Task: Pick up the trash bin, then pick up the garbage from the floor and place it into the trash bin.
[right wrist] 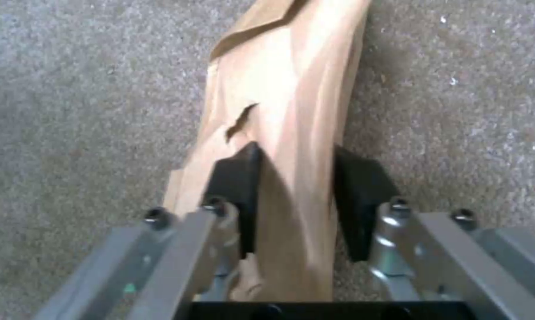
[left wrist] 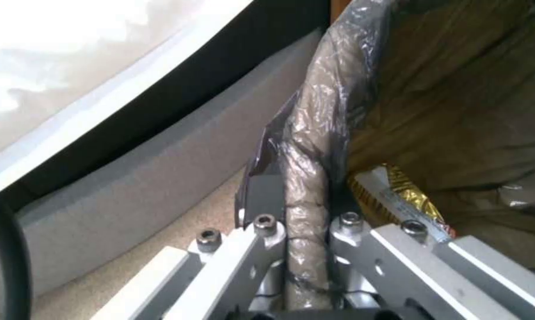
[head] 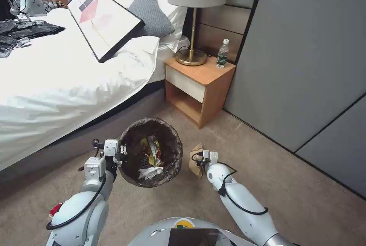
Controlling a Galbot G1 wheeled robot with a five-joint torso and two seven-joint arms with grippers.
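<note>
While the left gripper [left wrist: 303,209] clamps the bag-wrapped rim of the trash bin [head: 131,135] at its 9 o'clock edge, yellow wrappers [head: 152,152] and white tissue [head: 150,172] lie inside; at the bin's 3 o'clock, the right gripper [right wrist: 294,178] is closing on a creased, torn brown paper bag [right wrist: 291,89] above the carpet [right wrist: 71,89]

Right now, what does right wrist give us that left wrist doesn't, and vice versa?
Right wrist alone: the right gripper with its black pads closing on the brown paper bag, which is creased and has a small tear, carpet beneath.

Left wrist alone: the left gripper clamped on the bag-lined rim of the trash bin, a yellow wrapper inside it, the bed base beside it.

Shared: grey-beige carpet, and a gripper shut or closing on something.
</note>
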